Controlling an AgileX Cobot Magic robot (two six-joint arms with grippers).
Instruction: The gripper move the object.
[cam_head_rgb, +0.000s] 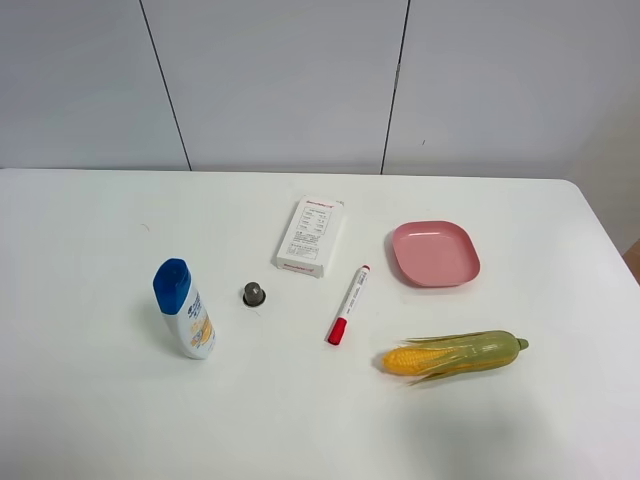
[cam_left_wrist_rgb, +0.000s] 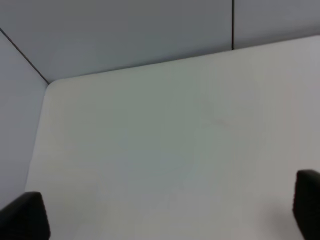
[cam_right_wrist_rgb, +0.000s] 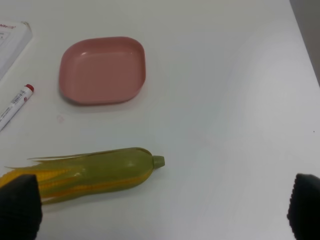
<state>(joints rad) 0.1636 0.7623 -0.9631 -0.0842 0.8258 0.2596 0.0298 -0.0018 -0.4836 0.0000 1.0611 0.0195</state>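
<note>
The white marker pen (cam_head_rgb: 348, 304) with a red cap lies on the white table (cam_head_rgb: 90, 400) near the middle, between the white printed box (cam_head_rgb: 310, 236) and the corn. Its small red end also shows in the right wrist view (cam_right_wrist_rgb: 15, 105). Neither arm shows in the exterior high view. In the left wrist view the left gripper (cam_left_wrist_rgb: 160, 215) is open and empty over bare table, with only its black fingertips (cam_left_wrist_rgb: 25, 217) showing. In the right wrist view the right gripper (cam_right_wrist_rgb: 160, 212) is open and empty, its fingertips (cam_right_wrist_rgb: 20, 210) well above the table.
A pink plate (cam_head_rgb: 434, 253) sits right of the box. An ear of corn (cam_head_rgb: 455, 355) lies in front of it. A blue-capped bottle (cam_head_rgb: 184, 308) stands at the left, with a small dark cap (cam_head_rgb: 254, 294) beside it. A panelled wall lies behind the table's far edge.
</note>
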